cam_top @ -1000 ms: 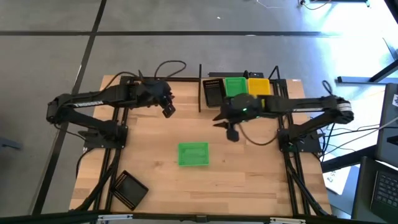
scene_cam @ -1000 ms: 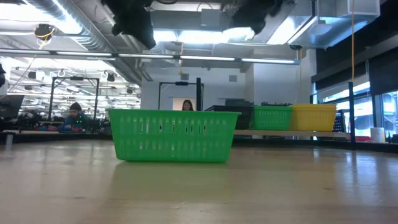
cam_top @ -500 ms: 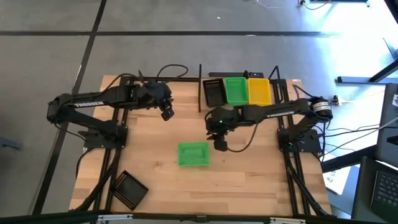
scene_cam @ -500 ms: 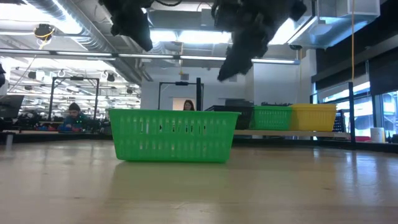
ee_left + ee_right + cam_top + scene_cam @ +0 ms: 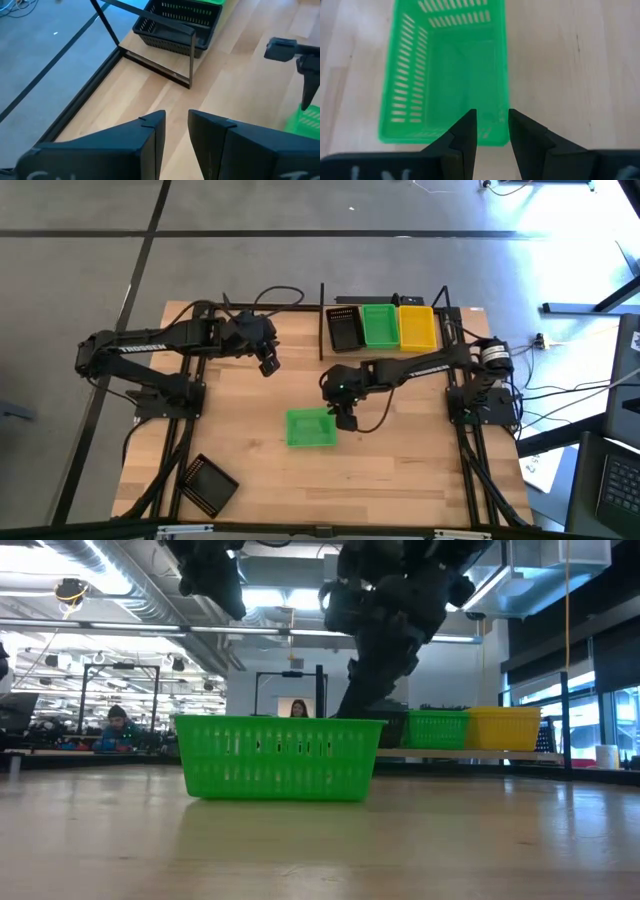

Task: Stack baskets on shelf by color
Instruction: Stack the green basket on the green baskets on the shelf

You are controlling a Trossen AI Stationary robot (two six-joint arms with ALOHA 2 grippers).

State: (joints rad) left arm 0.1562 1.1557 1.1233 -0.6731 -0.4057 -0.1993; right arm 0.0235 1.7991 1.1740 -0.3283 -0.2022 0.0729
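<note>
Your right tool [image 5: 489,131] has its fingers apart, and nothing is between them. In the right wrist view they stand over the near short wall of the green basket [image 5: 447,75], which lies open side up on the table [image 5: 560,65]. From this view you cannot tell if the tips touch the wall.

In the high view the right tool [image 5: 345,416] is at the right end of the same green basket [image 5: 309,428], near the middle of the table [image 5: 400,470]. The low view shows what the high view hides: the tool [image 5: 358,705] reaches down behind the rim of the green basket [image 5: 278,757].

Your left tool [image 5: 176,131] has its fingers a little apart and holds nothing. It waits above the far left part of the table, as the high view shows [image 5: 269,362].

On the shelf [image 5: 446,320] at the far edge you see three stacks side by side: a black basket [image 5: 342,328], a green one [image 5: 378,324] and a yellow one [image 5: 417,324]. Only the high view shows another black basket [image 5: 208,481] at the near left corner of the table. The left wrist view shows the black basket on the shelf [image 5: 172,29] behind a thin black post [image 5: 192,59].
</note>
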